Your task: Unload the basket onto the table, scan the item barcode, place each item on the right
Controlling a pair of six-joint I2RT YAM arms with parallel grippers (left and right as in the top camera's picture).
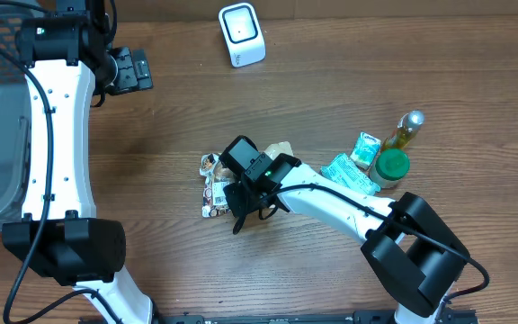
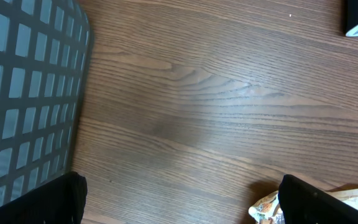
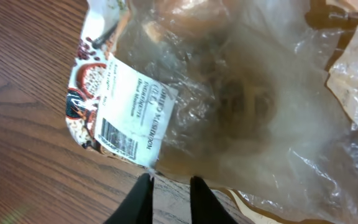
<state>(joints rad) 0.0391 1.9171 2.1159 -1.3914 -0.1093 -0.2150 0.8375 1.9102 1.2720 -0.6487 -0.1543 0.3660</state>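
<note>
The right arm (image 1: 331,200) starts from its base at the near edge of the desk (image 1: 349,81) and reaches low, away and to the left. Its wrist is bent down over the middle of the desk. The right tool (image 3: 169,199) points at the surface, its two fingers close together with only a thin slit between them and wood showing through.

The fingertips sit right at the edge of the clear packet (image 3: 241,93); whether they nip the film there cannot be told. The packet lies crumpled and flat on the desk, under and just beyond the tool. Its white label (image 3: 132,115) faces up on the left side, with the barcode (image 3: 114,134) at the label's lower end, close to the fingertips.

Right of this arm, well apart from the packet, lie two green sachets (image 1: 349,173), a green-lidded jar (image 1: 391,167) and a small bottle (image 1: 406,130) of yellow liquid.

The left arm (image 1: 57,135) runs up the left side from its near base to the far corner, beside a grey mesh basket (image 2: 23,81). There its left tool (image 1: 129,70) turns to the right, fingers spread wide with only bare desk between them.

Farthest off, the white scanner (image 1: 242,34) stands by the far edge, well apart from the packet and from both tools.
</note>
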